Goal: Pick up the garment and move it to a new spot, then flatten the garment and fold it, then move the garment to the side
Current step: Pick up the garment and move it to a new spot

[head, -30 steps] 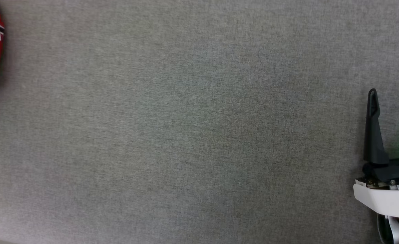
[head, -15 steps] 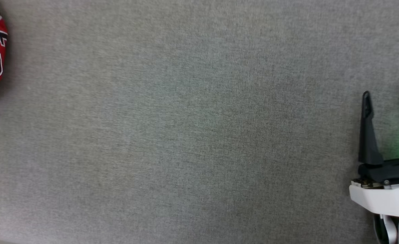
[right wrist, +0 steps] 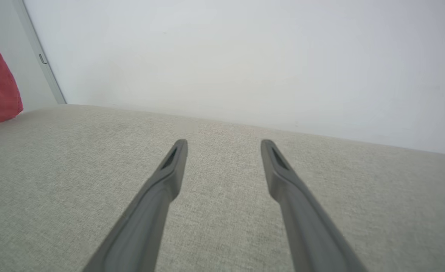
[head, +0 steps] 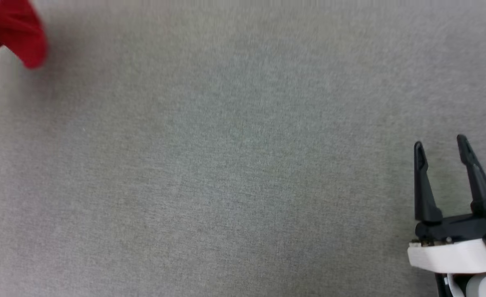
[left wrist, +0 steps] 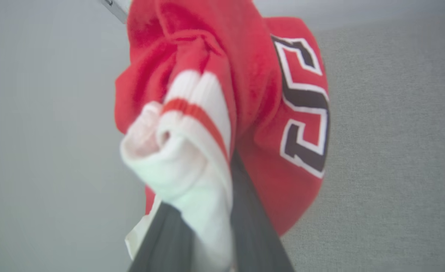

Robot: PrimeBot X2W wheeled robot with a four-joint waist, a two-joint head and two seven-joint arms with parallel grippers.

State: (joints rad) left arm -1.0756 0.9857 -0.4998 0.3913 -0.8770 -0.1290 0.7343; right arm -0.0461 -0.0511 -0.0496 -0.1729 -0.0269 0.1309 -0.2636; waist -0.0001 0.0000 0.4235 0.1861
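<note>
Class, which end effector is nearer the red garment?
Left. The left end effector is shut on the garment; the right end effector stands open over the grey surface, far to the garment's right.

Grey fabric-covered worktop [head: 226, 165], evenly lit, backed by a plain white wall [right wrist: 245, 56] with a grey vertical strip [right wrist: 42, 56] at left.

Seemingly a bare testing lab: a wide grey woven-fabric counter [head: 243, 165] meets a plain white wall [right wrist: 245, 56], with a pale metal frame strip [right wrist: 42, 56] at ten o'clock.
</note>
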